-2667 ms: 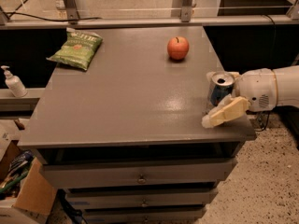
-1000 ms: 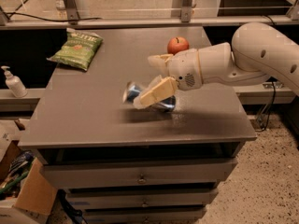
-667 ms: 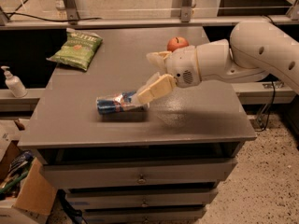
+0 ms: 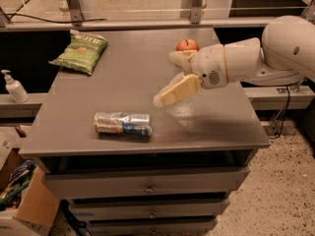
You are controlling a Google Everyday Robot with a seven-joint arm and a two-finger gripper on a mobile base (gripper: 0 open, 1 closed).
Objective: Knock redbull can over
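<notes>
The redbull can (image 4: pixel 123 123) lies on its side near the front left of the grey table (image 4: pixel 216 127), its long axis running left to right. My gripper (image 4: pixel 172 76) hangs above the table's middle, up and to the right of the can and clear of it. Its cream fingers (image 4: pixel 180 89) are spread apart and hold nothing. The white arm (image 4: pixel 266 53) reaches in from the right.
A red apple (image 4: pixel 187 44) sits at the back right, just behind the gripper. A green chip bag (image 4: pixel 79 47) lies at the back left. A soap bottle (image 4: pixel 13 87) stands on a ledge to the left. A cardboard box (image 4: pixel 22 200) sits on the floor at lower left.
The can, upright at the right edge earlier, was swept left and toppled; it now lies still on its side. The gripper has drawn back to the right, away from it.
</notes>
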